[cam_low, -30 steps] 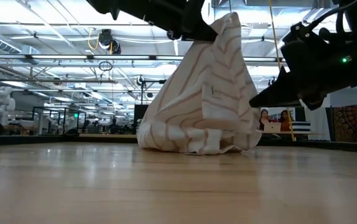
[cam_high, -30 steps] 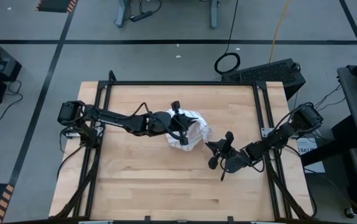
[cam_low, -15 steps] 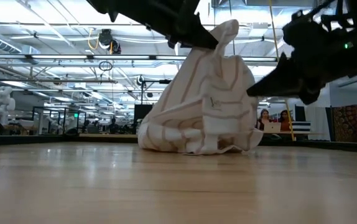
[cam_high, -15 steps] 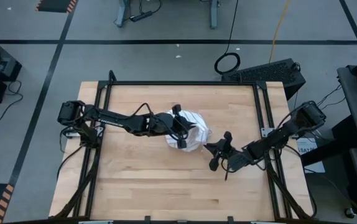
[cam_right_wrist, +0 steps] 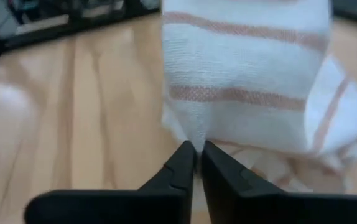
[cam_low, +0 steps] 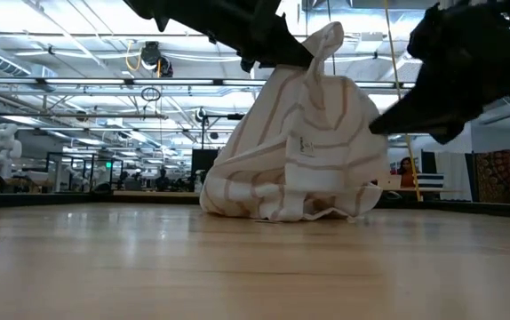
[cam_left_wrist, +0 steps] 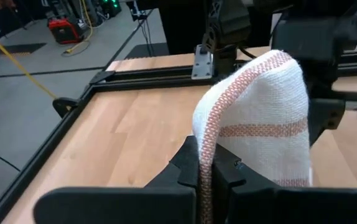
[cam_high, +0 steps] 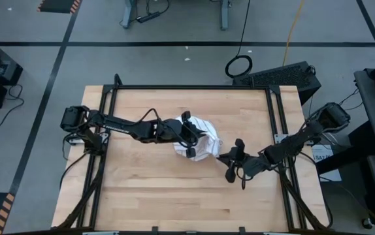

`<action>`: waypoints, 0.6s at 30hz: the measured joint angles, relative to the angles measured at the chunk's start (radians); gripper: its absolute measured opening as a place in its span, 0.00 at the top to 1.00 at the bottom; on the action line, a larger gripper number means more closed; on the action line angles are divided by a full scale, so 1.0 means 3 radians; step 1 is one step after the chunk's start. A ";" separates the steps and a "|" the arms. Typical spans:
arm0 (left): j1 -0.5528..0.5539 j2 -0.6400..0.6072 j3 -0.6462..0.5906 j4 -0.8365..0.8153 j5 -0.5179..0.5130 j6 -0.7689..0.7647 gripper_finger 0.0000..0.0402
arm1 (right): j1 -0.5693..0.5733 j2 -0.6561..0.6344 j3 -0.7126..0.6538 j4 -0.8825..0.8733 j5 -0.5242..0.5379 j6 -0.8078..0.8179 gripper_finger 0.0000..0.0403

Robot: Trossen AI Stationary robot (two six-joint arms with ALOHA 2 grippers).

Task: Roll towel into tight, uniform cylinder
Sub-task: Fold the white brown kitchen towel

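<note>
Left gripper (cam_left_wrist: 206, 171) pinches the towel (cam_low: 295, 151) at its peak, so it hangs upright in a heap. Right gripper (cam_right_wrist: 194, 155), fingers nearly together, pinches its side.

Overhead camera looks straight down on the bench (cam_high: 142, 189); low one sights level across it; wrist cameras sit close behind their jaws, both facing the towel (cam_low: 295, 156).

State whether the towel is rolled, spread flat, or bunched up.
Bunched up. The towel rises from the table in a crumpled peak, pinched at its top by the left gripper; no cylinder shows.
</note>
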 joint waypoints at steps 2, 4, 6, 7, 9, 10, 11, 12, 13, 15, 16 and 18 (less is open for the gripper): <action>-0.0024 0.0000 0.0000 0.0032 0.0001 0.0001 0.98 | 0.0020 0.0000 0.0000 -0.0096 -0.0137 0.0017 0.87; -0.0029 0.0000 0.0000 0.0058 0.0010 0.0001 0.98 | 0.0055 -0.0013 0.0000 -0.0192 -0.0207 0.0023 0.81; -0.0023 0.0000 0.0000 0.0065 0.0014 0.0007 0.98 | 0.0083 -0.0060 0.0000 -0.0241 -0.0211 0.0018 0.74; -0.0014 0.0000 0.0000 0.0066 0.0013 0.0012 0.98 | 0.0098 -0.0099 0.0000 -0.0243 -0.0182 -0.0015 0.72; 0.0012 0.0000 0.0000 0.0067 -0.0004 0.0013 0.98 | 0.0125 -0.0223 0.0000 -0.0307 -0.0075 -0.0103 0.67; 0.0023 0.0000 0.0000 0.0068 -0.0008 0.0010 0.98 | 0.0137 -0.0292 0.0000 -0.0361 0.0002 -0.0130 0.64; 0.0031 0.0000 0.0000 0.0067 -0.0009 0.0010 0.98 | 0.0145 -0.0361 0.0001 -0.0437 0.0104 -0.0141 0.62; 0.0032 0.0000 0.0000 0.0067 -0.0010 0.0009 0.98 | 0.0154 -0.0439 0.0001 -0.0533 0.0210 -0.0142 0.61; 0.0032 0.0000 0.0000 0.0069 -0.0011 0.0014 0.98 | 0.0160 -0.0516 0.0001 -0.0613 0.0328 -0.0141 0.59; 0.0032 0.0000 0.0000 0.0074 -0.0012 0.0028 0.98 | 0.0162 -0.0646 0.0001 -0.0694 0.0554 -0.0165 0.57; 0.0032 0.0000 0.0000 0.0074 -0.0013 0.0028 0.98 | 0.0162 -0.0701 0.0001 -0.0702 0.0657 -0.0222 0.56; 0.0040 0.0000 0.0000 0.0071 -0.0013 0.0028 0.98 | 0.0158 -0.0781 0.0001 -0.0582 0.0809 -0.0432 0.54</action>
